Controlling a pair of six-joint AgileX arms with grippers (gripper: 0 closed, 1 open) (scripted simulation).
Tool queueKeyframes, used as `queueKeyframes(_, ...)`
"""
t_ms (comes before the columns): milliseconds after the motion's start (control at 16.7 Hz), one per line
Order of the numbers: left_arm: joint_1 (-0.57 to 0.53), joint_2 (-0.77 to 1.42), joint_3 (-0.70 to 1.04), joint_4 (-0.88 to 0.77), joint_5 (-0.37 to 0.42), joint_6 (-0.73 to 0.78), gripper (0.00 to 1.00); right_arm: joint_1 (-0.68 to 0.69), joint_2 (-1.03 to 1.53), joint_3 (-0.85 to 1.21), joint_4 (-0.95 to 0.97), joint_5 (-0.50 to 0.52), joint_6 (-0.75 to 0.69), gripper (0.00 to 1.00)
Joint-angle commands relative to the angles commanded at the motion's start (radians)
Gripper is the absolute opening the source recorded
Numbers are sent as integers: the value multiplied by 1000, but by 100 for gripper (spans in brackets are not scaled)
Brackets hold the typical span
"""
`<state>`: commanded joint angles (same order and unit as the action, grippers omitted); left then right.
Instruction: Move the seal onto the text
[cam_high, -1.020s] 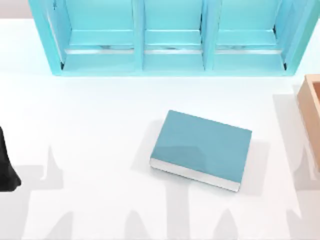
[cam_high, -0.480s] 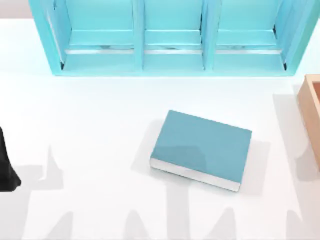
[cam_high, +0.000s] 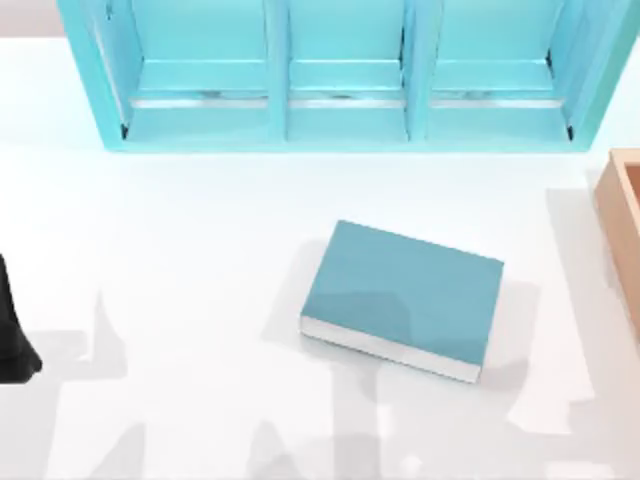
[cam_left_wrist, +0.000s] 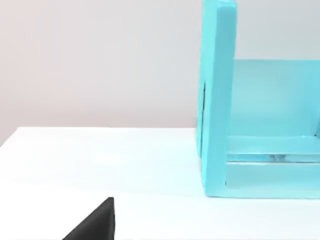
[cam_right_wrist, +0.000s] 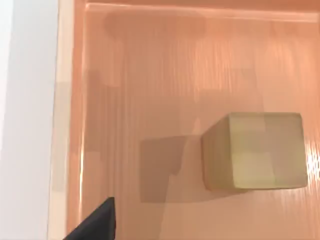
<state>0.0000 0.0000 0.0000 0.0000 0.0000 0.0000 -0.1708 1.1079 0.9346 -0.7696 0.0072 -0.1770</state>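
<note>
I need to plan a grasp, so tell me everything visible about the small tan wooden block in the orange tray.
The small tan-brown wooden block is a boxy piece with flat faces and squared edges, one face carrying a paler patch. It rests on the floor of the orange wooden tray, away from the tray's walls, casting a shadow beside it. Nothing else touches it.

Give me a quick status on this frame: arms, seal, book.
Left arm parked at the table's left edge. Seal sits in the orange tray, under the right wrist camera, ungrasped. Book lies flat mid-table, top bare.
</note>
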Motion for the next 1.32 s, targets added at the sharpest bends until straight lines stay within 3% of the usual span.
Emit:
queueKeyframes(300, 0, 0, 0, 0, 0, 0, 100, -69, 452, 359, -297, 0, -59, 100)
queueKeyframes(600, 0, 0, 0, 0, 0, 0, 100, -113, 699, 579, -475, -4, -94, 100)
queueKeyframes(1080, 0, 0, 0, 0, 0, 0, 100, -114, 731, 608, -495, -5, -98, 100)
queueKeyframes(1320, 0, 0, 0, 0, 0, 0, 100, -115, 758, 521, -386, -6, -95, 100)
